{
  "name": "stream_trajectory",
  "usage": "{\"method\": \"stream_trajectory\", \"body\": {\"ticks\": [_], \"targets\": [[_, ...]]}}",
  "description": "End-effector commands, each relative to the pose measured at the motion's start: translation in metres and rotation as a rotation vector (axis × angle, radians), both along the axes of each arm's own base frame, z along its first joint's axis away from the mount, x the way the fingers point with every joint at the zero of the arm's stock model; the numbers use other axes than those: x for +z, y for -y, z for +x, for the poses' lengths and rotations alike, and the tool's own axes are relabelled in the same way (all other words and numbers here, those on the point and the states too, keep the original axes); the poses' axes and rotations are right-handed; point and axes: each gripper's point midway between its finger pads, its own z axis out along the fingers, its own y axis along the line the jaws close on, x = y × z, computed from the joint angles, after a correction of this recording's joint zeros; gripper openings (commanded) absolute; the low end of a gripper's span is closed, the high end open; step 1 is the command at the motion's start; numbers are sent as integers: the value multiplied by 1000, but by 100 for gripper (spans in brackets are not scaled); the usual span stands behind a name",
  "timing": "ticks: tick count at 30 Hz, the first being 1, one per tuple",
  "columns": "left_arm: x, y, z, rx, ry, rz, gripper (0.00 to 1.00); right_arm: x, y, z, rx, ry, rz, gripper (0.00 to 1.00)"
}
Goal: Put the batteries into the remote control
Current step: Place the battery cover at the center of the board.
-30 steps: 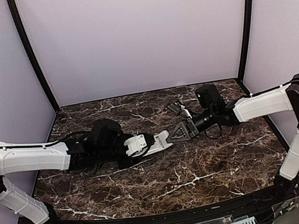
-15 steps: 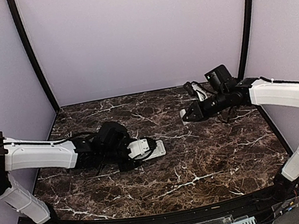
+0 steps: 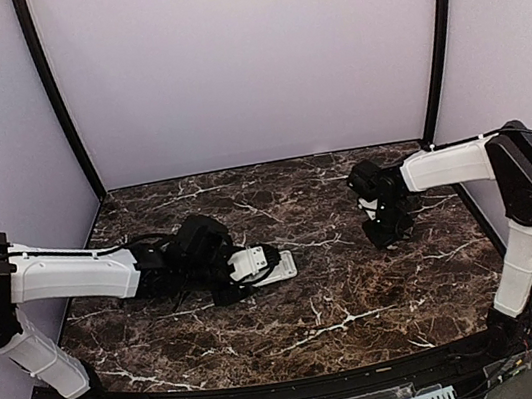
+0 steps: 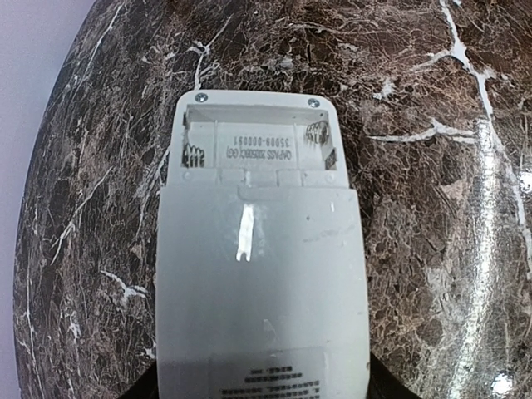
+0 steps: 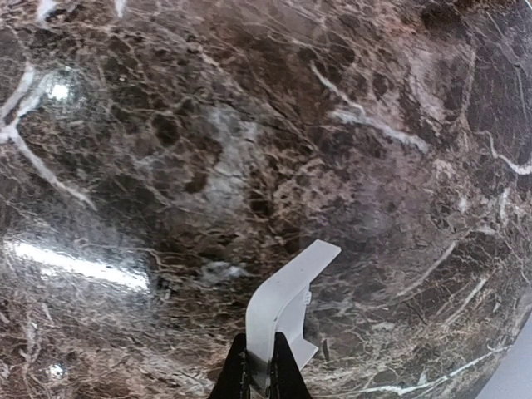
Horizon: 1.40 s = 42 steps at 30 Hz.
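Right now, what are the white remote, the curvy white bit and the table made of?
The flat white rectangular remote control looks like glossy moulded plastic: even pale surface, screw heads. Its small coiled springs look like shiny metal. The thin curved white piece in the right claw seems the same plastic. The dark brown veined table looks like polished marble, maybe only a print: glossy glare.

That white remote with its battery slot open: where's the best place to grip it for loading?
Probably across the two long straight edges of the remote, at its covered end, coming in from that end, as the left hand does. That leaves the open battery slot at the other end clear.
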Motion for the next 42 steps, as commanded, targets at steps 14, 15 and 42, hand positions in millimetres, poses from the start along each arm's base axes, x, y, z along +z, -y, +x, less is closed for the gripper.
{"method": "stream_trajectory", "body": {"ticks": [14, 15, 42], "targets": [[13, 10, -6, -32, -43, -47, 0, 10, -31, -7, 66, -38, 77, 37], [14, 11, -8, -42, -52, -54, 0, 19, -37, -7, 75, -25, 114, 39], [7, 16, -18, -76, -117, -61, 0, 4, 1, -11, 24, -3, -169, 47]]}}
